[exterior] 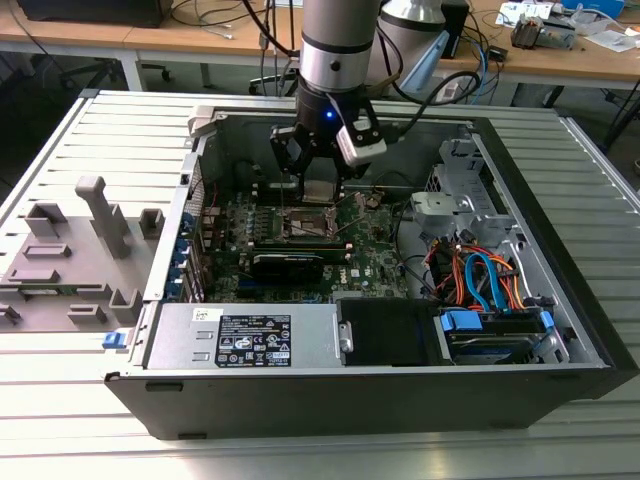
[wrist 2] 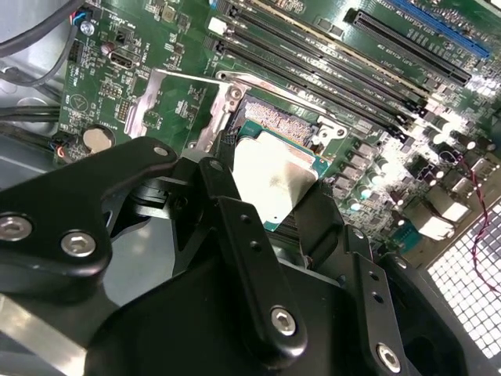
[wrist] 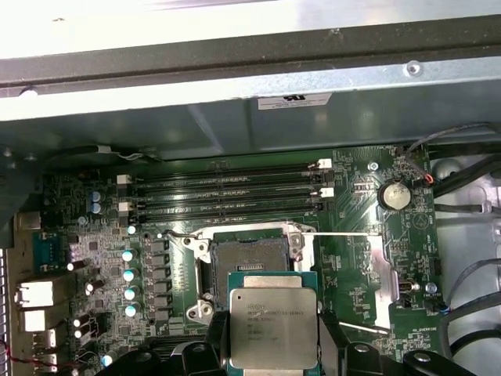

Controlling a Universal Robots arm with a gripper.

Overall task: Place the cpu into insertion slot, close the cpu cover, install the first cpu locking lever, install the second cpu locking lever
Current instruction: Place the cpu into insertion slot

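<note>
One skewed drop by the hand (wrist 2: 274,202), clamped on the cpu (wrist: 272,327) near the bare socket (wrist: 243,260), prob. mangles its contacts.

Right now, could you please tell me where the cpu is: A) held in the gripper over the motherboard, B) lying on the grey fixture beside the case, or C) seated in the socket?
A: the gripper clamps the cpu by its edges, while the socket lies empty with the cpu cover swung open.
</note>
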